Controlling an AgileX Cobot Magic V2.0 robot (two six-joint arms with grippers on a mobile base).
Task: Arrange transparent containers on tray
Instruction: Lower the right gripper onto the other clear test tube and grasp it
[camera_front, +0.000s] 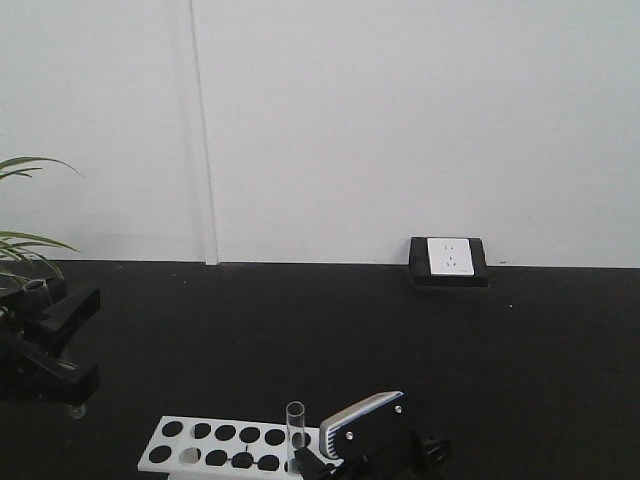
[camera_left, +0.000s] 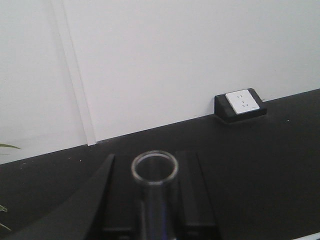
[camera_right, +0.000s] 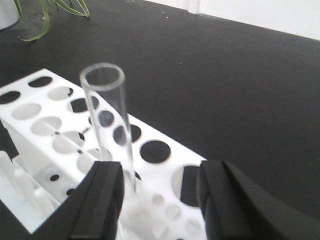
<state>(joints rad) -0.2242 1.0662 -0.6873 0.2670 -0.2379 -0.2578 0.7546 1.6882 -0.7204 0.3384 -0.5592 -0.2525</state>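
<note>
White wall (camera_front: 400, 120) at the back, with a black desk (camera_front: 300, 330) running up to its foot.

White holed rack (camera_right: 172, 165) lies directly under and ahead of the right claw (camera_right: 160, 172). Its rows of round holes stretch away to that claw's left.

Right claw: black fingers spread wide and low over the near end of the rack, pinching nothing.

Left claw (camera_left: 150, 165): well apart from the right one, raised above the desk, off the rack's far end. It is pressed onto a glass tube (camera_left: 155, 210) that runs between its fingers. The open mouth sticks out above them and the rounded bottom shows below in the front view.

Green plant (camera_front: 25, 245): leaves just behind the left claw, against the wall.

Wall socket (camera_front: 449, 258) in a black box: far ahead of the right claw, where desk meets wall.

Standing tube (camera_right: 107, 115): upright in a rack hole, mouth open, inside the right claw's gap and close beside its left finger. Whether they touch is not clear.
</note>
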